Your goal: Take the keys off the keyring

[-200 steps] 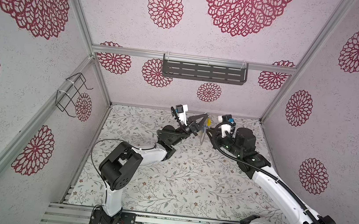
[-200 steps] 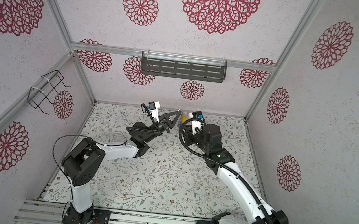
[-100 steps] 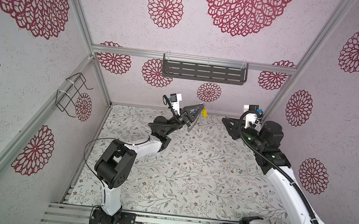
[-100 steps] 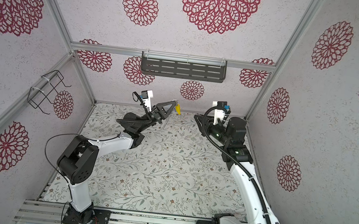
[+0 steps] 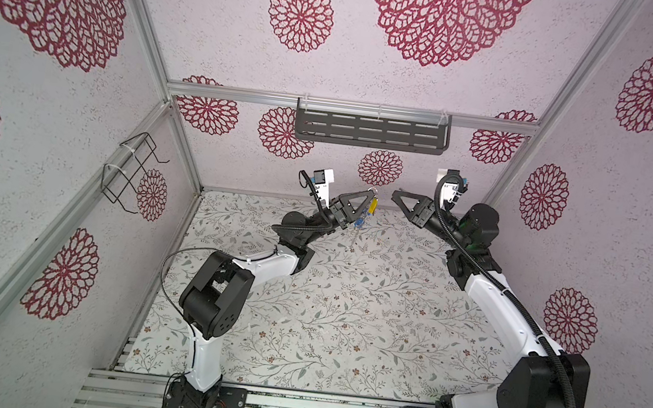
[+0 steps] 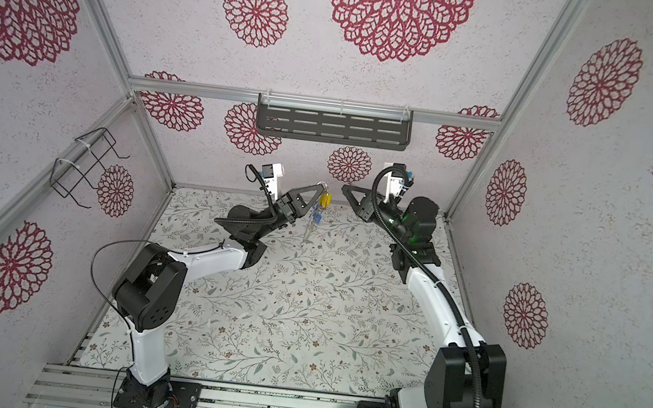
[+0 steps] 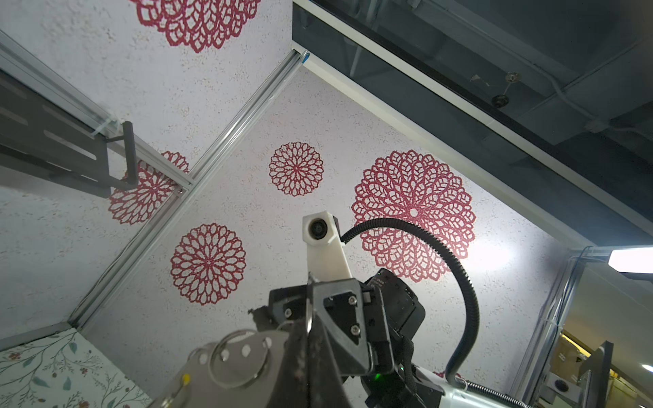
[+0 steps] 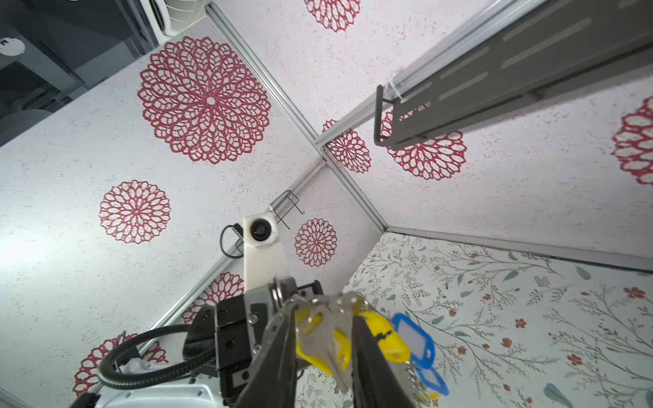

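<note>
You are holding the keyring (image 6: 321,185) clamped in your left claw (image 5: 366,195) above the worktop's (image 5: 346,308) back edge, letting the keys (image 5: 373,207) dangle free; your right claw (image 5: 397,193) is hovering near them, empty, jaws part open.

The closed left gripper (image 7: 306,341) pinches the keyring (image 7: 243,331), the right arm's white camera mount (image 7: 323,243) beyond.

Keyring (image 7: 240,332) shiny metal; keys (image 8: 395,344) glossy plastic tags (yellow, blue); walls (image 5: 210,32) rough, matt.
</note>
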{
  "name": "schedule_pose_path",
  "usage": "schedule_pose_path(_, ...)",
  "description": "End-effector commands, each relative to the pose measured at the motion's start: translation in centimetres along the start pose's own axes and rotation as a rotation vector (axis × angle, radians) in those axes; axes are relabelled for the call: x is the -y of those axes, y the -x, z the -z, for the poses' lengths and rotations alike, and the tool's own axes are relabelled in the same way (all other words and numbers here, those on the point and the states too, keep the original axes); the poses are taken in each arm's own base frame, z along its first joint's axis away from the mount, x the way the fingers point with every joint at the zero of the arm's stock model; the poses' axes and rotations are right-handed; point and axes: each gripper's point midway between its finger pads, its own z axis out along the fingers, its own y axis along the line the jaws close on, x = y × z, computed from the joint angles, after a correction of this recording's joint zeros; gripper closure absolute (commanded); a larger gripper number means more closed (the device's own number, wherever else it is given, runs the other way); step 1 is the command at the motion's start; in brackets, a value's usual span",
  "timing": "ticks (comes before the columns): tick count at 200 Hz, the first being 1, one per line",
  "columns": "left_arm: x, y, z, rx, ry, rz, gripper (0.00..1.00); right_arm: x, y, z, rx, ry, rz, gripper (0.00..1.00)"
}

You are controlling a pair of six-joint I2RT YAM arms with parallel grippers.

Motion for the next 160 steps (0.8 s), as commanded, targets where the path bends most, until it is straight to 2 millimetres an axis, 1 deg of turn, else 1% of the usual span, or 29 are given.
schedule_pose_path(1,2.6,0.8,-0.9,-0.003,-0.104,0.01,1.0,-3.8,1.9,-0.5,0.027,0.086,0.101,0.72)
schedule_pose_path(17,2.9,0.9,-1.0,-0.006,-0.116,0.016,1.0,-3.6,1.7,-1.0,0.012,0.091,0.102,0.72)
schedule_pose_path(34,3.0,0.9,-1.0,-0.006,-0.119,0.025,1.0,-3.9,1.7,-1.4,0.006,0.119,0.099,0.7)
schedule_pose_path(54,3.2,1.0,-1.1,-0.003,-0.125,0.033,1.0,-3.9,1.7,-1.8,0.001,0.136,0.099,0.64)
schedule_pose_path(70,3.2,1.0,-1.1,-0.005,-0.125,0.038,1.0,-4.0,1.6,-2.1,-0.006,0.153,0.093,0.63)
schedule_pose_path(87,3.1,0.9,-1.1,-0.008,-0.123,0.04,1.0,-4.5,1.5,-2.5,-0.012,0.176,0.094,0.63)
schedule_pose_path(128,3.0,1.2,-1.1,-0.001,-0.119,0.035,1.0,-5.0,0.4,-3.0,-0.036,0.201,0.082,0.75)
schedule_pose_path(160,3.0,1.5,-1.0,0.007,-0.118,0.033,1.0,-5.1,-0.6,-2.8,-0.041,0.214,0.051,0.9)
